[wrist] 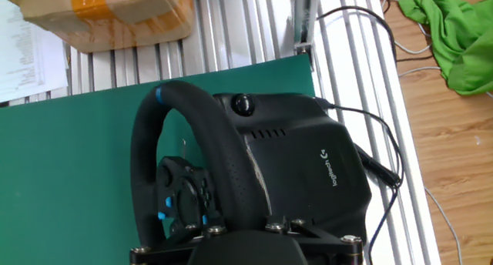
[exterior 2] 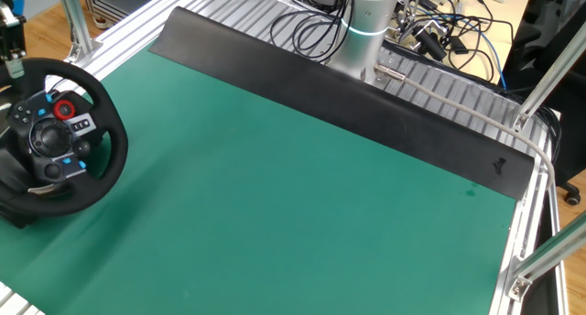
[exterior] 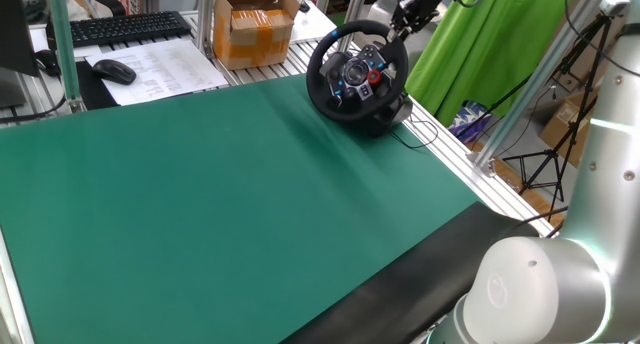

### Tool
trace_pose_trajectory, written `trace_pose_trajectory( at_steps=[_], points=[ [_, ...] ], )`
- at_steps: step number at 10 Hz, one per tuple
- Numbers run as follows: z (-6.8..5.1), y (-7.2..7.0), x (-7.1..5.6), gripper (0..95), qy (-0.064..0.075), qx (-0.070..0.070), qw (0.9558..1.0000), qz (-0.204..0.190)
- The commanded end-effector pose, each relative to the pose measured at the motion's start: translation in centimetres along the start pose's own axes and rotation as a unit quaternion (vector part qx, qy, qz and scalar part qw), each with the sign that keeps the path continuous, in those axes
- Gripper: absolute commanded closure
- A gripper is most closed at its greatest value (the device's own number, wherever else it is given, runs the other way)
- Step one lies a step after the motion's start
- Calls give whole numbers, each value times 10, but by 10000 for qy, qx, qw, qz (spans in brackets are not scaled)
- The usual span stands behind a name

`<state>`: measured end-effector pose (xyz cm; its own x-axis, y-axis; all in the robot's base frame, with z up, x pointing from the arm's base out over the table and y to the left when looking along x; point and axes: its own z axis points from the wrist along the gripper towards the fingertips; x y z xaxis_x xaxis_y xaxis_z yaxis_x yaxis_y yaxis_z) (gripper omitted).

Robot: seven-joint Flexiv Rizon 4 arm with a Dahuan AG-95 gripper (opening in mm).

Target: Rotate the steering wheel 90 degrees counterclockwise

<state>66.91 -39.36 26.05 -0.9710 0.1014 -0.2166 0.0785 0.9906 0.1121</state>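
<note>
One black round steering wheel (exterior: 357, 76) with grey spokes and one red dial (exterior: 375, 78) is standing at the green mat's (exterior: 220, 194) far corner. One black two-finger gripper (exterior: 402, 26) is gripping its rim's upper right. One cardboard box (exterior: 254, 26) is sitting well beyond.
</note>
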Motion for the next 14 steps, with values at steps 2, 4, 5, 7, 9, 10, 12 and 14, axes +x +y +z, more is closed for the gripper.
trace_pose_trajectory(
  at_steps=[2, 4, 5, 7, 9, 10, 12, 14],
  points=[
    [0, -2, -14, 950, 222, -12, 9997, -139],
    [2, -2, -15, 950, 246, 4, 9996, -155],
    [0, -2, -15, 950, 277, 8, 9994, -187],
    [-2, -2, -15, 760, 277, 3, 9995, -178],
    [-3, -2, -15, 190, 260, 45, 9996, -120],
    [-5, -3, -15, 0, 257, 45, 9996, -67],
    [-6, -3, -15, 0, 264, 68, 9996, -52],
    [-16, -5, -16, 0, 381, 112, 9992, -19]
  ],
)
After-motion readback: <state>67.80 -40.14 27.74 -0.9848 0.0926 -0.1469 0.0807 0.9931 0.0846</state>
